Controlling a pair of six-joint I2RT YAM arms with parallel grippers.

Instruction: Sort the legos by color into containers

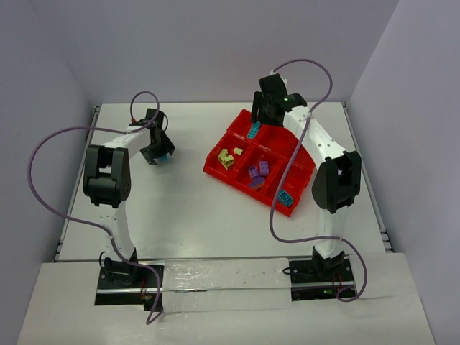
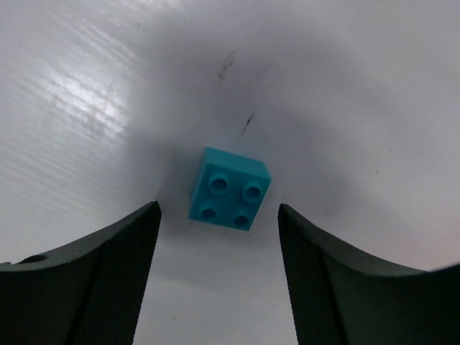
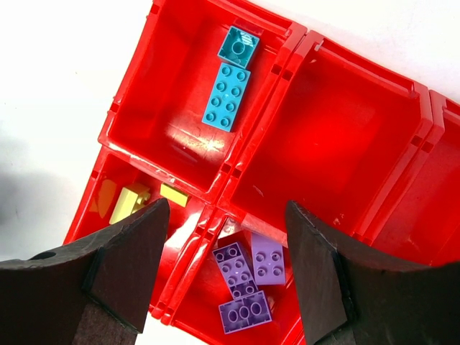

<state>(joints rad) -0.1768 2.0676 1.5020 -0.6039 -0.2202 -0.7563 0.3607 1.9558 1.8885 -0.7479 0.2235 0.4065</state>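
On the white table (image 1: 187, 208), left half: one teal brick (image 2: 230, 188), four studs up, lying flat and alone, well apart from the tray. Left gripper (image 2: 219, 208): lowered over that brick, fingers spread, one on each side with a gap showing on both sides, nothing pinched. Right half: red tray (image 3: 284, 68), set askew, divided into square compartments. Contents by compartment: two blue bricks (image 3: 227, 97), one short and one long, close together; yellow bricks (image 3: 129, 203) in the adjoining compartment; three purple bricks (image 3: 248, 280) in the next; one further teal-and-blue piece (image 1: 286, 198) at the tray's near right end. Right gripper (image 3: 226, 207): hanging above the tray, fingers spread, empty.
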